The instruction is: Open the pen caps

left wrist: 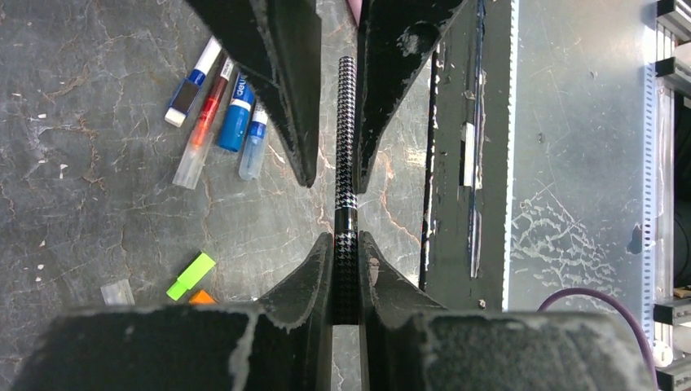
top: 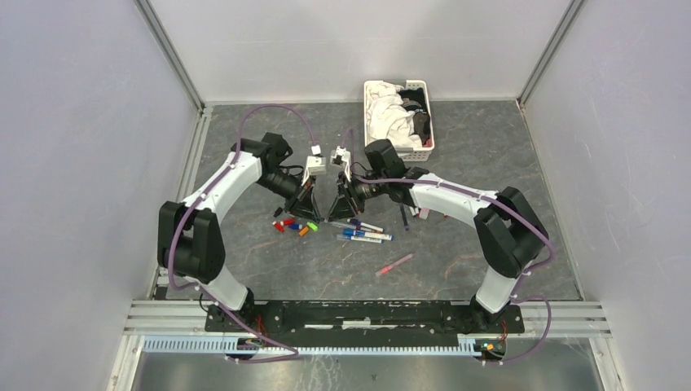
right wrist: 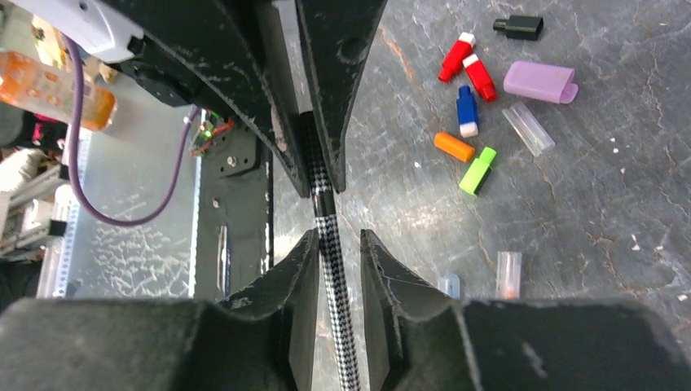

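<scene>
A thin black-and-white houndstooth pen (left wrist: 346, 138) hangs above the table between both grippers, which face each other tip to tip. My left gripper (left wrist: 345, 240) is shut on the pen's end section, below a dark ring. My right gripper (right wrist: 338, 236) is around the barrel (right wrist: 328, 232); its jaws stand slightly apart, with a gap on one side. In the top view the left gripper (top: 316, 204) and right gripper (top: 332, 204) meet at mid-table. Loose caps lie on the table: red (right wrist: 456, 57), blue (right wrist: 466, 112), orange (right wrist: 453, 147), green (right wrist: 477, 171), lilac (right wrist: 539, 81), black (right wrist: 518, 27).
Several white-barrelled pens (top: 358, 232) lie below the right gripper, also in the left wrist view (left wrist: 216, 106). A pink pen (top: 395, 264) lies nearer the front. A white slatted basket (top: 422, 85) of cloths stands at the back. Clear caps (right wrist: 508, 273) lie close by.
</scene>
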`<control>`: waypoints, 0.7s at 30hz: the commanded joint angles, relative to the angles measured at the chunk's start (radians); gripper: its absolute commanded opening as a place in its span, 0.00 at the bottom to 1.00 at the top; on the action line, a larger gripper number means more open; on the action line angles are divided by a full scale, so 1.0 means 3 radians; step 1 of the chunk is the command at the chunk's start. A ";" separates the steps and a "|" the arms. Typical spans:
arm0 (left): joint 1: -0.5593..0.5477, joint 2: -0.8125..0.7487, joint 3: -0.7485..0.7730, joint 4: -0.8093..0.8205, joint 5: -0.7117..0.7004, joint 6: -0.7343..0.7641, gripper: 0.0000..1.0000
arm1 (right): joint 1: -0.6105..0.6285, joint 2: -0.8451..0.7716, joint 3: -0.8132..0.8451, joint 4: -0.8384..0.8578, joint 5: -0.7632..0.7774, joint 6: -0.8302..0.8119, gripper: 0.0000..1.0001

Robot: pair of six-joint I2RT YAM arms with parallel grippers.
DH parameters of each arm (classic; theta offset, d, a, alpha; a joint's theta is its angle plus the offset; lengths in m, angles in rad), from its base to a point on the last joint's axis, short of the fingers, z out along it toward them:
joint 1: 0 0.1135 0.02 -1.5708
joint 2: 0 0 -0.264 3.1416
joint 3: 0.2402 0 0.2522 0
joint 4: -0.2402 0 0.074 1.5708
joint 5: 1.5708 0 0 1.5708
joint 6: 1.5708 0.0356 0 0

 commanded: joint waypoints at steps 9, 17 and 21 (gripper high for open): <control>-0.0028 -0.0239 0.0166 -0.0085 0.0067 0.0106 0.02 | 0.0069 0.0216 -0.0105 0.0795 -0.0332 0.0547 0.28; -0.0014 -0.0251 0.0239 -0.0160 -0.0051 0.0181 0.02 | -0.0040 0.0016 -0.0425 0.0886 -0.0307 0.0513 0.00; 0.0102 -0.0229 0.0342 -0.0329 -0.0132 0.0356 0.02 | -0.0194 -0.0149 -0.0657 0.0646 -0.0183 0.0267 0.00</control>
